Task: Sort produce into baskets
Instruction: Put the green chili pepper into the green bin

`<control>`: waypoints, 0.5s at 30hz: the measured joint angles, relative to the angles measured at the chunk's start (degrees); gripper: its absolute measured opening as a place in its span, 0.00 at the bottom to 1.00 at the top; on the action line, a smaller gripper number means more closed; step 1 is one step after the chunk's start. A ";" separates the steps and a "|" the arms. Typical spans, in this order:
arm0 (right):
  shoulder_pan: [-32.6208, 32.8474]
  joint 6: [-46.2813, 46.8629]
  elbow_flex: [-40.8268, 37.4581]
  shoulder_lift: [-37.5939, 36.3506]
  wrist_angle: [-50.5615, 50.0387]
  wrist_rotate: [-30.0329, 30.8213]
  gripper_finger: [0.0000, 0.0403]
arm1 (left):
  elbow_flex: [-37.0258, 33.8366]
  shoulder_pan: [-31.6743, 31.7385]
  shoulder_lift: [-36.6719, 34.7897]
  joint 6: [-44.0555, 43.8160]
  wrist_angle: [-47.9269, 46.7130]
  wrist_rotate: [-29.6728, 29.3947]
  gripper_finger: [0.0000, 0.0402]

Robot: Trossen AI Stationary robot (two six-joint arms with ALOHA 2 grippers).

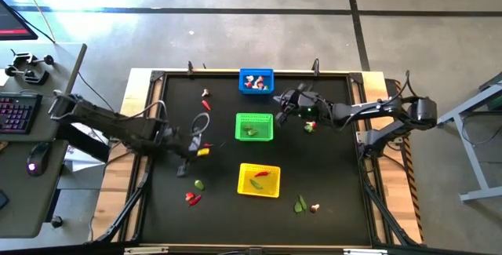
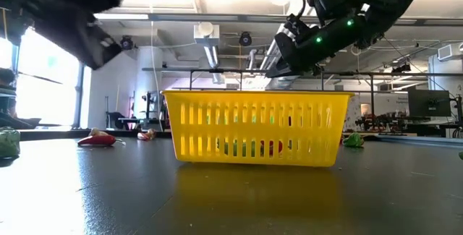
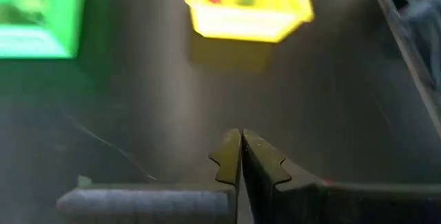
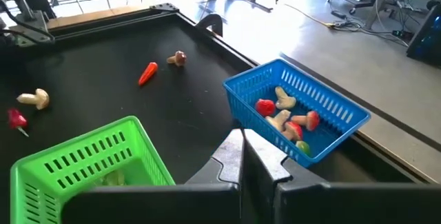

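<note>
Yellow basket nearest, unlabelled; both claws pinched shut above table.

Black table — three baskets, scattered produce

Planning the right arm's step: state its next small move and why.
Probably open the right tool and reach for the loose piece beside the green basket: it hangs shut and empty between the blue basket and green one. The left tool is moving, shut too.
</note>
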 joint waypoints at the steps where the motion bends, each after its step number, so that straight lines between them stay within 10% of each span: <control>1: 0.00 -0.31 0.00 0.00 -0.03 0.01 0.00 | 0.00 -2.05 0.00 -1.19 -0.82 -0.38 0.00; 15: -0.22 -1.86 0.00 0.04 -0.20 0.02 0.00 | 0.00 -17.17 4.76 -14.24 -6.58 -2.94 0.16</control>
